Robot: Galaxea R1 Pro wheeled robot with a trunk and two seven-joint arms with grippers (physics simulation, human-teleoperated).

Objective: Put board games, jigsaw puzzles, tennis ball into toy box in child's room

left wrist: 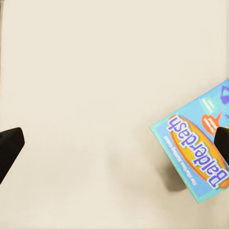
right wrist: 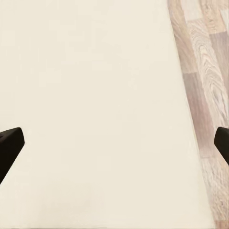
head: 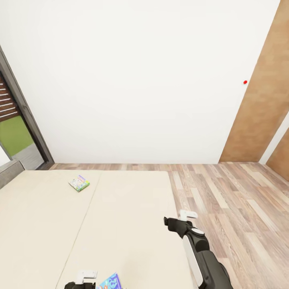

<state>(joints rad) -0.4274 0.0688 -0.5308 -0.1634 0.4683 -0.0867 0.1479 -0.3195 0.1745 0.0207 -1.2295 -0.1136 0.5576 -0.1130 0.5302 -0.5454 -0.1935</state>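
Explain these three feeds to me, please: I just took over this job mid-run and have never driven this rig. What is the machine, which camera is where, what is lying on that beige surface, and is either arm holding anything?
The machine is a wheeled robot with two arms, each ending in a two-finger gripper. The big picture comes from its head, looking down over a beige bed with wood floor beside it. The dark arm reaching in is the right one, ending in the right gripper. The left gripper peeks in at the bottom edge.

The other two pictures come from cameras on the wrists, looking along the fingers; the black shapes at the edges are fingertips.

Two board games lie on the bed: a green one farther off, and a blue Balderdash box close to the left gripper, one fingertip over its edge. Both grippers are open and hold nothing.
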